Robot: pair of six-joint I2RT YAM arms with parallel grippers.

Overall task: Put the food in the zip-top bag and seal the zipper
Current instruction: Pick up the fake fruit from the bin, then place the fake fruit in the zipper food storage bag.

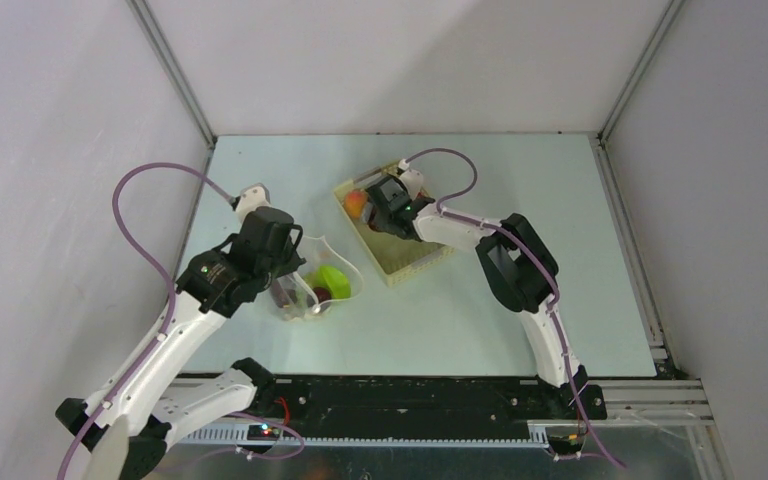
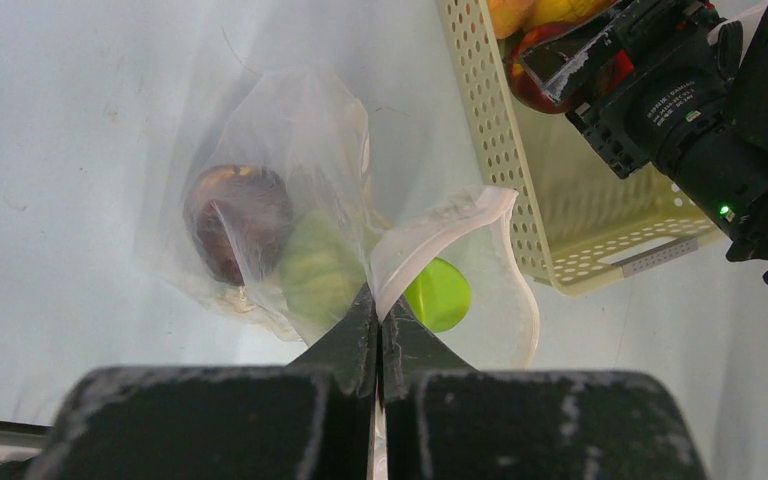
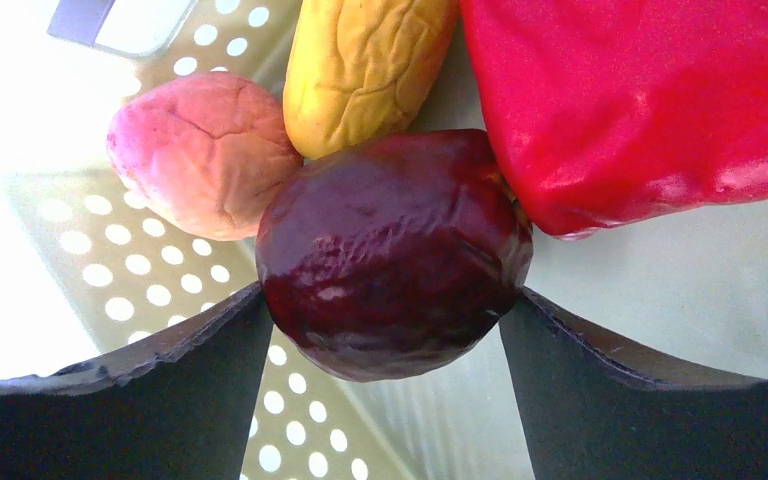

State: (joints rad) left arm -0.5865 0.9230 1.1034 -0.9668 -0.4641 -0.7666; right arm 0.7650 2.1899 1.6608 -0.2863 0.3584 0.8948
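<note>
Top view: bag lies on table left of centre with its mouth gaping. Green ball and bagged apple are inside. Basket sits just right of the bag, not touching it, with peach at its far-left corner. Left gripper is at the bag's left edge, arm bent in from the left. Right gripper is dipped into the basket, forearm reaching left from a raised elbow.

Left wrist: the fingers are pressed together, pinching the bag's mouth edge. Zipper curls up unsealed above them. The bagged apple lies deep in the bag, the green ball beside it near the mouth. The basket is at upper right, with the right gripper inside it.

Right wrist: both fingers are clamped on second apple, which fills the gap between them. It sits low in the basket; whether it is lifted off the floor, cannot tell. It touches the peach, banana and pepper beyond it.
</note>
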